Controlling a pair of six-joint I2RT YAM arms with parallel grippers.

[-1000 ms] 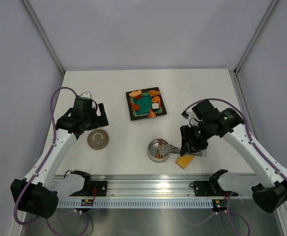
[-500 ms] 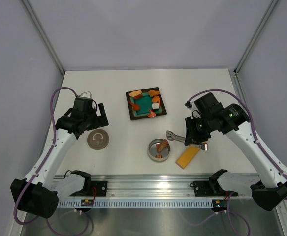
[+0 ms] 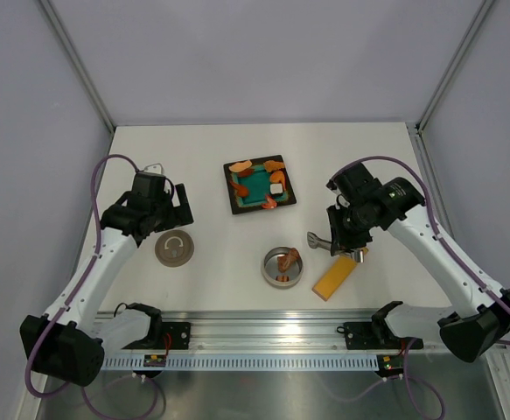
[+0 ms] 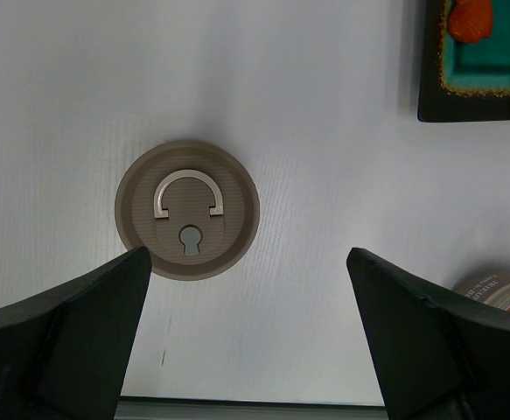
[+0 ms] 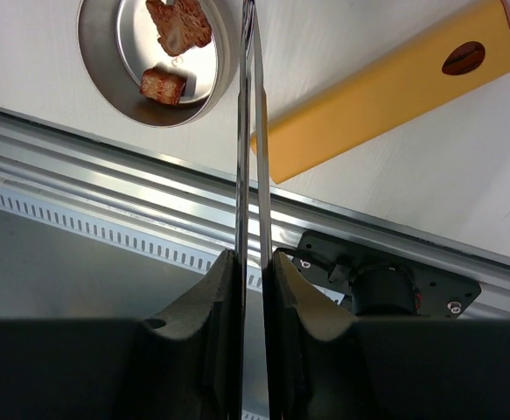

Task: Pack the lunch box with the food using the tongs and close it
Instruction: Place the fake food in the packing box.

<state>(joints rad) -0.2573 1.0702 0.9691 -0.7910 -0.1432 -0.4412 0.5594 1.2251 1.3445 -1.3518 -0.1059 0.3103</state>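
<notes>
Right gripper (image 5: 252, 262) was clamped tight on the tongs (image 5: 248, 131), both blades squeezed flat together, and from above nothing showed at the tips. In the wrist view the tongs ran straight out from the fingers, passing just by the rim of the tin (image 5: 93, 52), where two brown bits of food (image 5: 163, 85) sat. From overhead the blades pointed left. The tin lay a little left of the tips and nearer the bases, apart from them, with the yellow bar (image 3: 335, 277) just beside it on the right.

More pieces waited on the plate (image 3: 230, 192), farther up the table and left of the tips. So the next reach looked to be away from the bases and leftward, and the blades would have had to spring apart before they could take anything. The right arm had the tool, so that trip was its job.

Left gripper (image 4: 248, 258) hung with jaws wide apart straight over the lid (image 4: 187, 208), which lay flat, well left of the tin. For closing, the left arm was clearly the nearer one.
</notes>
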